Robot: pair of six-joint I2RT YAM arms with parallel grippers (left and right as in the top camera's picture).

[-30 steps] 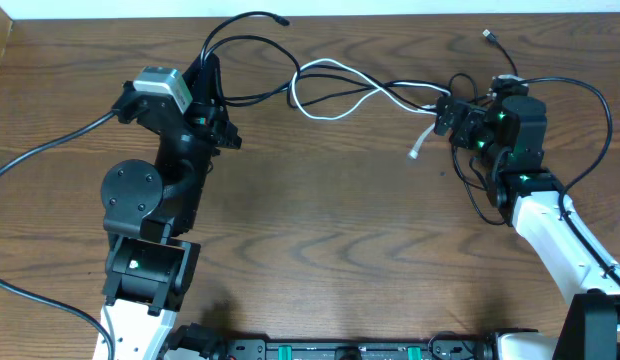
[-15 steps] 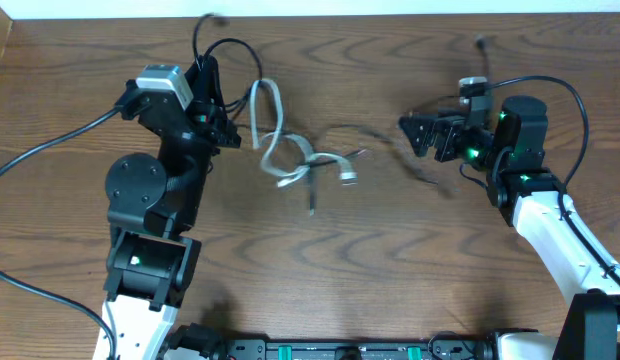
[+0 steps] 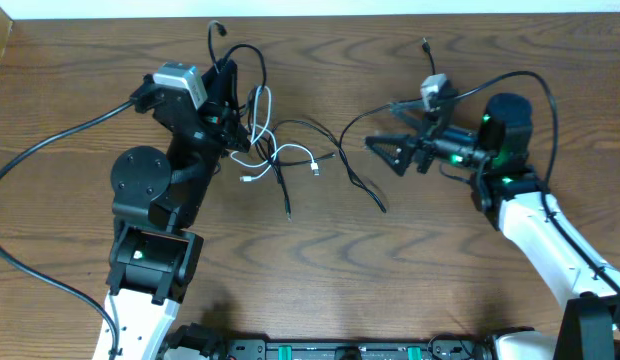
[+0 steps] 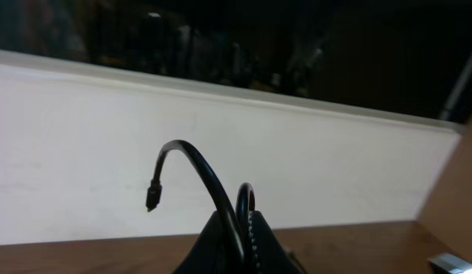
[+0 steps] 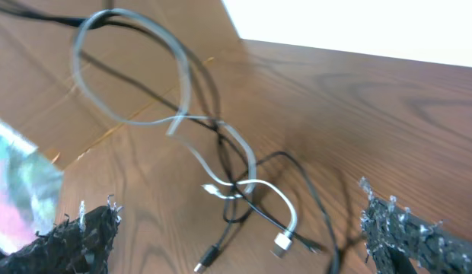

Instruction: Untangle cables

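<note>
A white cable (image 3: 262, 118) and thin black cables (image 3: 358, 180) lie tangled on the wooden table between my arms. My left gripper (image 3: 230, 74) is shut on a black cable (image 4: 213, 186), which arches up out of the fingers (image 4: 240, 232) to a small plug end (image 4: 151, 199). My right gripper (image 3: 386, 154) is wide open and empty, just right of the tangle. In the right wrist view the white cable (image 5: 181, 76) loops between the spread fingers (image 5: 240, 242), with its white plug (image 5: 282, 243) and a black plug (image 5: 208, 259) on the table.
Thick black robot cables (image 3: 60, 140) (image 3: 535, 85) run off the left arm and loop behind the right arm. A white wall (image 4: 106, 137) borders the table's far edge. A black equipment rail (image 3: 340, 350) sits at the front edge.
My right gripper stayed open. The tangle sprang left and now lies near the left gripper, which still holds its black cable. The right gripper moved left.
</note>
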